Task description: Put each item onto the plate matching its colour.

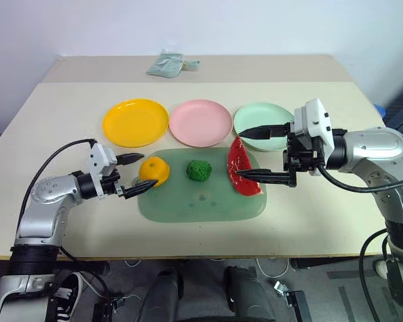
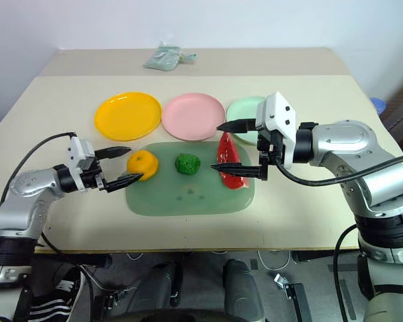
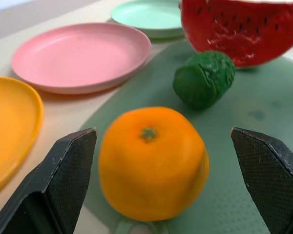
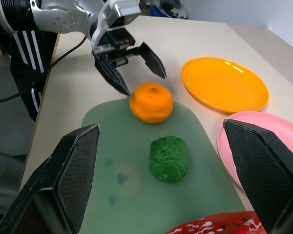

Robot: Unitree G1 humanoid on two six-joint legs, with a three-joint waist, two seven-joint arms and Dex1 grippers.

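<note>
A round orange fruit (image 1: 154, 171), a bumpy dark-green ball (image 1: 199, 170) and a red watermelon wedge (image 1: 245, 176) lie in a row on a translucent green mat (image 1: 201, 201). Behind the mat stand the yellow plate (image 1: 136, 122), the pink plate (image 1: 201, 122) and the mint green plate (image 1: 255, 118), all bare. My left gripper (image 1: 150, 170) is open and low at the mat's left edge, one finger on each side of the orange, not touching it. My right gripper (image 1: 239, 153) is open, raised and pointing left over the watermelon wedge, covering part of the mint plate.
A crumpled pale green packet (image 1: 164, 65) lies at the back of the beige table (image 1: 67, 221). A black cable (image 1: 54, 161) loops from my left arm over the table's left part. Bare tabletop lies in front of the mat up to the near edge.
</note>
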